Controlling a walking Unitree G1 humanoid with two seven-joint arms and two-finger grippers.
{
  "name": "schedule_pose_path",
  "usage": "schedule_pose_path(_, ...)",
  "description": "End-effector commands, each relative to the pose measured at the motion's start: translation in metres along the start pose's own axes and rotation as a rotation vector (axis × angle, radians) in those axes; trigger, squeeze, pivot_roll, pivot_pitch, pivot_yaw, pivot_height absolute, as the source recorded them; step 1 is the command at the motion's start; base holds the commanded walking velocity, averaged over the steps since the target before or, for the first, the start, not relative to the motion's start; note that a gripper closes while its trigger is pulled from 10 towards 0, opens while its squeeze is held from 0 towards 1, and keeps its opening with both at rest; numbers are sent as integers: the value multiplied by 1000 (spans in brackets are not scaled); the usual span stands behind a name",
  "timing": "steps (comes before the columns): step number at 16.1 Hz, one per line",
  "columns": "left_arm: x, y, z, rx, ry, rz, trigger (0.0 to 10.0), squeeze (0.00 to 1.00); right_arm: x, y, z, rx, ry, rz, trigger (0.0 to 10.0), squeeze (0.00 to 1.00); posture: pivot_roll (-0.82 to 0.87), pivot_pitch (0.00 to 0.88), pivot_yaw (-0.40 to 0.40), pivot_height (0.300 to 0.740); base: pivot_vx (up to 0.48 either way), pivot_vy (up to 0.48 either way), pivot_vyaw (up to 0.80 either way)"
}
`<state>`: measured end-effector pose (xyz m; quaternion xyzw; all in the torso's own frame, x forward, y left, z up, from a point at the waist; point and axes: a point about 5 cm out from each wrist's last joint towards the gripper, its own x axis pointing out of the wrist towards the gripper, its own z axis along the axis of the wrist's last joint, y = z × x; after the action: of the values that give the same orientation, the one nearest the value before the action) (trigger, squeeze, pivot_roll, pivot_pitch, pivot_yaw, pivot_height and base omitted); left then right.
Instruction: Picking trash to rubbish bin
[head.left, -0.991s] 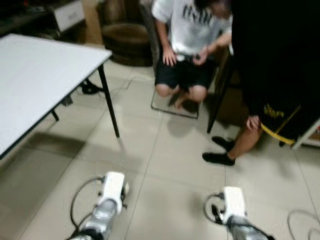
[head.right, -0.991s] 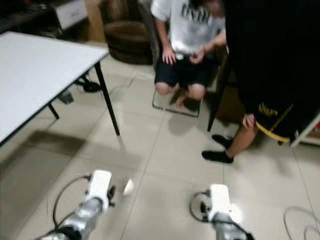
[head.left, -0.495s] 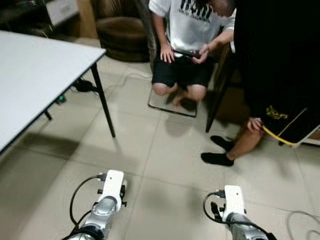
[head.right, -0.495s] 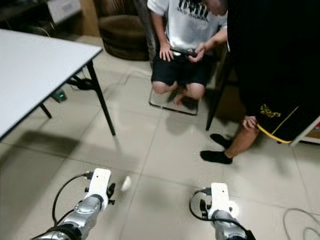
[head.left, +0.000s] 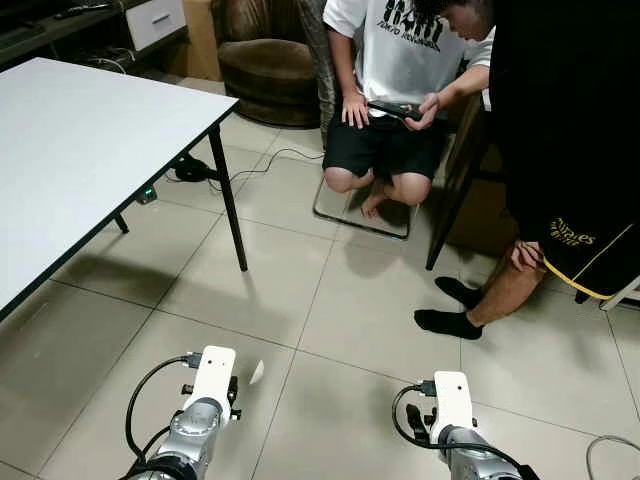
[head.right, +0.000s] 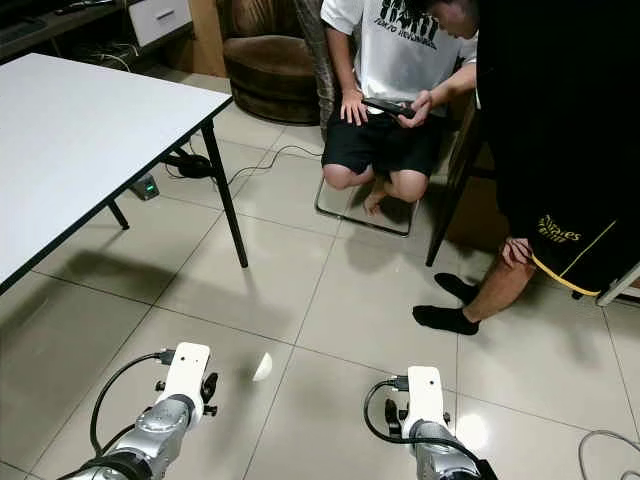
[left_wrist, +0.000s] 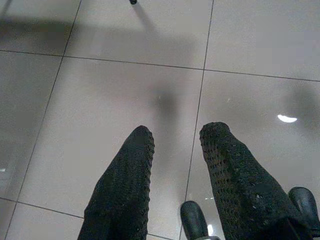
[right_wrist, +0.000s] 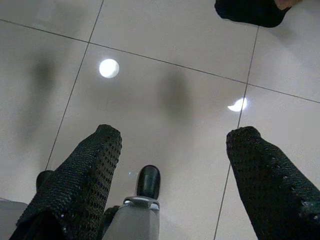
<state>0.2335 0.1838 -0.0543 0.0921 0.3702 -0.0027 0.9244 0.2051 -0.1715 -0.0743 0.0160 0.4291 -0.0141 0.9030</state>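
No trash or bin anywhere that I can make out, just beige tiled floor (head.left: 330, 330) in front of me. My left claw (left_wrist: 176, 142) hangs over the tiles with its fingers a little apart and nothing in them, and my right claw (right_wrist: 172, 137) is spread wider, also holding nothing. Off to my left is a white table (head.left: 70, 150) with black legs. Ahead, a person in a white shirt (head.left: 395, 60) sits holding a phone, and another person in black shorts (head.left: 570, 150) stands just beside them on my right.
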Motion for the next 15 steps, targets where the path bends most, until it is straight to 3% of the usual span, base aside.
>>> schedule_pose_path(1, 0, 0, -1, 8, 5, 5, 10000, 0, 0, -4, -1, -2, 3, -11, 10000, 0, 35, 36, -26, 740, 0, 0, 0)
schedule_pose_path(3, 1, 1, 8, 9, -43, 11, 10000, 0, 1, -4, 8, 3, -30, -8, 10000, 0, 34, 43, -29, 740, 0, 0, 0)
schedule_pose_path(5, 3, 3, 27, -8, -123, 23, 10000, 0, 3, -5, 32, 12, -132, -20, 10000, 0, 37, 47, -33, 740, 0, 0, 0)
schedule_pose_path(6, 5, 5, 54, -37, -231, 26, 10000, 0, 3, -6, 61, 17, -247, -20, 10000, 0, 23, 56, -33, 740, 0, 0, 0)
schedule_pose_path(7, 6, 6, 69, -45, -287, 25, 10000, 0, 3, -7, 75, 37, -297, -21, 10000, 0, 23, 57, -33, 740, 0, 0, 0)
schedule_pose_path(9, 3, 8, 118, 21, -462, 36, 10000, 0, -3, -11, 125, 23, -466, -29, 10000, 0, 21, 55, -39, 740, 0, 0, 0)
schedule_pose_path(13, -12, 6, 173, 78, -718, 45, 10000, 0, -27, -10, 201, 22, -777, -67, 10000, 0, 13, 55, -46, 740, 0, 0, 0)
schedule_pose_path(15, -23, 9, 194, 16, -837, 52, 10000, 0, -42, -4, 226, -17, -913, -68, 10000, 0, 10, 59, -49, 740, 0, 0, 0)
